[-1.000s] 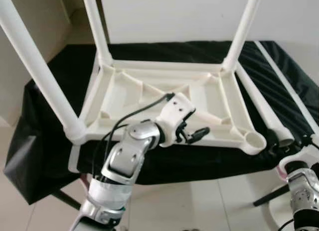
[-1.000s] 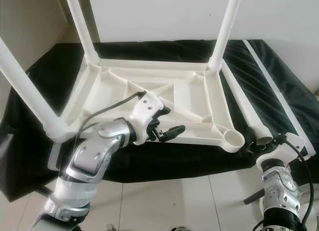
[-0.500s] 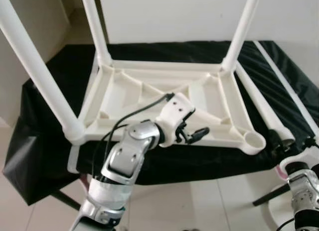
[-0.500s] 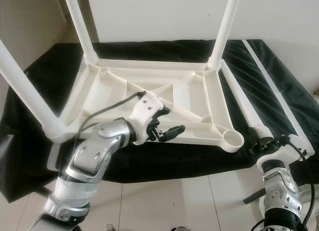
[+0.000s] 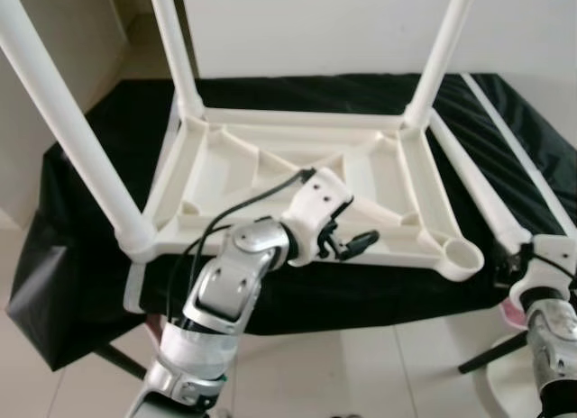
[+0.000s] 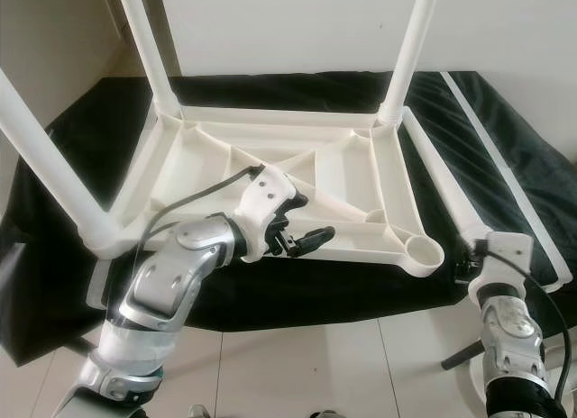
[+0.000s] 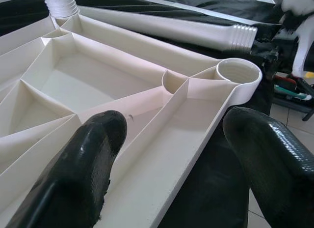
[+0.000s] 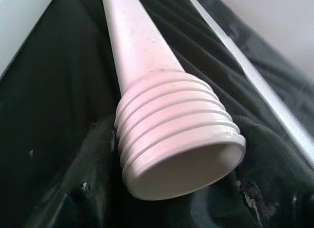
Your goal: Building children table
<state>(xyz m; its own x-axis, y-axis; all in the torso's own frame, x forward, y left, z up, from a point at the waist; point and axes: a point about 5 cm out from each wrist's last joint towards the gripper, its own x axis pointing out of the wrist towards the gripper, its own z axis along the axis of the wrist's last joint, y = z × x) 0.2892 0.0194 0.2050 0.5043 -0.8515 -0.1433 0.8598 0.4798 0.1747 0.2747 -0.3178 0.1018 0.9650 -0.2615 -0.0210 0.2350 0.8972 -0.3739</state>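
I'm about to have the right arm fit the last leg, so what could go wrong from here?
The loose leg lies on slippery black cloth beside the upturned table top; it could roll as the right gripper takes its threaded end. The empty corner socket sits over the same cloth, so pressing the leg in may shift the top. The left gripper, jaws open, hovers by that rim and may get bumped.

A black cloth (image 5: pixel 108 148) covers the work surface, draped w/ folds hanging off the near edge toward a pale tiled floor (image 5: pixel 361 364). A white wall (image 5: pixel 306 31) stands behind; a beige wall (image 5: pixel 81 49) meets it at left. A dark stand leg (image 5: pixel 491 353) rests on the floor at right.
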